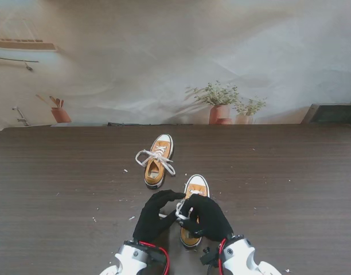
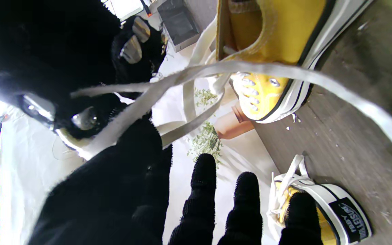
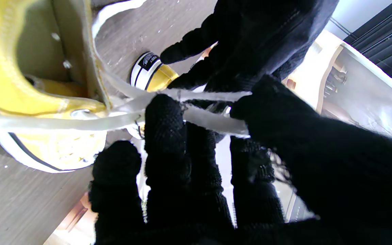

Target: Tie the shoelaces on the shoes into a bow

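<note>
Two yellow sneakers with white laces lie on the dark table [image 1: 61,189]. The far sneaker [image 1: 158,159] [image 2: 322,207] [image 3: 150,68] lies apart with its laces tied in a bow. The near sneaker [image 1: 196,187] [image 2: 271,37] [image 3: 29,102] is half covered by both black-gloved hands. My right hand [image 1: 209,217] [image 3: 182,163] is over its lacing, thumb and forefinger pinched on a lace [image 3: 213,123]. My left hand [image 1: 155,215] [image 2: 216,204] is beside it with three fingers stretched out. A lace [image 2: 138,109] runs across its thumb side, but any grip on it is hidden.
Small white crumbs [image 1: 129,217] are scattered on the table around the shoes. Potted plants [image 1: 220,103] stand behind the far table edge against a pale backdrop. A dark box [image 1: 336,113] sits at the far right corner.
</note>
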`<state>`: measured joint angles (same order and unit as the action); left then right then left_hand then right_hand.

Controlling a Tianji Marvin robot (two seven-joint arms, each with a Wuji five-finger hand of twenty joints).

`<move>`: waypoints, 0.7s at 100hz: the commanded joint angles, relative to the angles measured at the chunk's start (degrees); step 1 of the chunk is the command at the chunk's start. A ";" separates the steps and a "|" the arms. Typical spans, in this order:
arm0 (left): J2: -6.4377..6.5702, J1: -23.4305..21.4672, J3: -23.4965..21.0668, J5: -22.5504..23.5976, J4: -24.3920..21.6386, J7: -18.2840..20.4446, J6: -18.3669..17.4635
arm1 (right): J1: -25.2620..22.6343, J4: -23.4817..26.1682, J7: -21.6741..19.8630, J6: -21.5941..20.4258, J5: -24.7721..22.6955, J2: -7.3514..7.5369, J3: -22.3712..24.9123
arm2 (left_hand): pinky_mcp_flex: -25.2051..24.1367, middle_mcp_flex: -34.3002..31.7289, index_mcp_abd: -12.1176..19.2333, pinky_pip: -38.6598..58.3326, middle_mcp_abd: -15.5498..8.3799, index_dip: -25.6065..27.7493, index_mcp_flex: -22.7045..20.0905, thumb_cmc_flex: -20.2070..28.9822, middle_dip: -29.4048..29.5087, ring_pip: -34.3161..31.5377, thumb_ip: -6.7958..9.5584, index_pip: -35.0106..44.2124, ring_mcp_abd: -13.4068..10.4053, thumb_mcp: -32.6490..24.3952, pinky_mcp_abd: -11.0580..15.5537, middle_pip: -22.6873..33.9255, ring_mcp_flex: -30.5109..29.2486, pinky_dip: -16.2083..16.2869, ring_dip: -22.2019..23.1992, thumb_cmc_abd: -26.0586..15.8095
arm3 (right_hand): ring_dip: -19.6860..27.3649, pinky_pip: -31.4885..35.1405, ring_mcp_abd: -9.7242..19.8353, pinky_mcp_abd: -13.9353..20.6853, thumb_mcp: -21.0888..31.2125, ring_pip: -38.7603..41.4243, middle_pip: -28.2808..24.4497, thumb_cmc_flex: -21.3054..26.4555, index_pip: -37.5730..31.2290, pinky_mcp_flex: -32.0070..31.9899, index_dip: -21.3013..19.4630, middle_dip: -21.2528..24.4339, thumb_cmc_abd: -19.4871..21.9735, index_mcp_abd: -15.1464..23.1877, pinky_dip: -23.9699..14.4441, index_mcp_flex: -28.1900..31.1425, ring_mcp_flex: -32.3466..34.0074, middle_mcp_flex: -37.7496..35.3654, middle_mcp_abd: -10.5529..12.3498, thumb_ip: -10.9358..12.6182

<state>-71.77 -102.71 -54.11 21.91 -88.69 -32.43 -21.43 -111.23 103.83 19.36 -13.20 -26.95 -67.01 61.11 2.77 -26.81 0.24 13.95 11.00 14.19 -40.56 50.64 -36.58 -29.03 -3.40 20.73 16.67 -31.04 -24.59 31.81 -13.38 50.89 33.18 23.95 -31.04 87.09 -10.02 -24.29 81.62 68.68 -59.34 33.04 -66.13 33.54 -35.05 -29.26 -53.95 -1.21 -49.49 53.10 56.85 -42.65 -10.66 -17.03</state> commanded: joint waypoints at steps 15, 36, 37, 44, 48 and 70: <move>0.72 0.77 -0.15 -0.83 -1.03 4.10 1.98 | -0.65 0.58 -1.20 -0.55 -0.10 0.32 0.13 | -2.27 1.74 1.61 0.11 0.35 0.48 -5.07 9.55 -0.59 1.04 1.29 11.12 -0.41 24.54 1.24 -1.18 1.80 1.14 0.44 -8.88 | 0.52 0.66 0.21 0.63 2.47 0.36 0.89 0.95 -0.58 -0.23 -1.37 -0.13 1.12 2.69 0.08 2.18 1.11 -1.88 3.51 1.14; 1.34 0.22 -1.08 -2.24 -1.94 6.93 0.61 | -0.88 0.73 -1.29 -0.50 -0.08 0.35 0.33 | -3.73 2.04 3.45 -0.39 0.14 6.43 -3.87 12.63 -0.50 2.02 1.14 22.98 -0.92 27.65 2.42 -1.71 2.64 0.90 0.24 -13.17 | 0.52 0.65 0.19 0.63 2.47 0.35 0.92 0.92 -0.57 -0.22 -1.38 -0.14 1.07 2.67 0.08 2.16 1.11 -1.87 3.46 1.15; 1.41 0.11 -1.18 -2.38 -2.10 7.22 0.56 | -0.90 0.75 -1.30 -0.49 -0.10 0.35 0.35 | -3.86 2.16 3.29 -0.43 0.19 7.15 -3.63 12.80 -0.45 2.18 1.13 23.71 -0.89 27.86 2.50 -1.83 2.77 0.87 0.19 -13.46 | 0.52 0.65 0.18 0.63 2.48 0.35 0.92 0.91 -0.57 -0.22 -1.38 -0.15 1.07 2.67 0.08 2.16 1.11 -1.87 3.46 1.16; 1.98 -0.50 -2.06 -2.63 -2.91 9.05 -0.12 | -1.00 0.82 -1.34 -0.37 -0.14 0.37 0.48 | -4.74 2.94 2.42 -0.74 0.11 13.85 -1.44 13.86 -0.27 3.01 1.02 29.30 -1.23 29.39 2.93 -2.41 3.38 0.61 0.06 -15.60 | 0.52 0.65 0.18 0.63 2.50 0.35 0.91 0.91 -0.57 -0.22 -1.38 -0.16 1.07 2.67 0.08 2.16 1.11 -1.90 3.47 1.16; 2.26 -0.77 -2.57 -2.41 -3.28 9.76 -0.40 | -1.05 0.88 -1.34 -0.31 -0.10 0.36 0.54 | -4.94 3.19 1.51 -0.79 0.04 17.77 -0.17 14.45 -0.19 3.40 0.96 31.95 -1.31 30.26 3.08 -2.64 3.62 0.52 0.03 -16.83 | 0.52 0.65 0.18 0.63 2.52 0.35 0.90 0.98 -0.56 -0.22 -1.37 -0.17 0.99 2.60 0.08 2.16 1.11 -1.90 3.42 1.16; 3.70 -1.80 -5.12 -2.86 -5.29 14.79 -0.55 | -1.14 1.05 -1.34 -0.21 -0.02 0.35 0.68 | -5.92 4.12 -4.35 -1.15 0.49 31.43 1.47 14.40 0.16 5.32 0.31 36.90 -1.50 32.34 3.36 -3.55 4.57 -0.06 -0.15 -22.20 | 0.52 0.65 0.14 0.63 2.54 0.33 0.90 0.94 -0.57 -0.22 -1.41 -0.18 1.05 2.66 0.07 2.13 1.09 -1.91 3.45 1.15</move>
<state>-68.77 -104.35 -58.78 19.35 -92.90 -19.07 -22.02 -112.07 104.50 18.86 -13.40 -27.00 -66.83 61.74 -2.16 -23.96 -3.10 13.83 11.12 42.45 -38.68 63.39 -36.58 -24.80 -3.68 53.95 16.53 -0.39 -24.31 29.37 -10.19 50.91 33.18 6.08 -31.04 87.09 -10.02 -24.29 81.62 68.68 -58.81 33.04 -66.12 33.54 -35.05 -28.92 -53.94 -1.21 -49.49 53.10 56.85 -43.81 -8.82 -17.03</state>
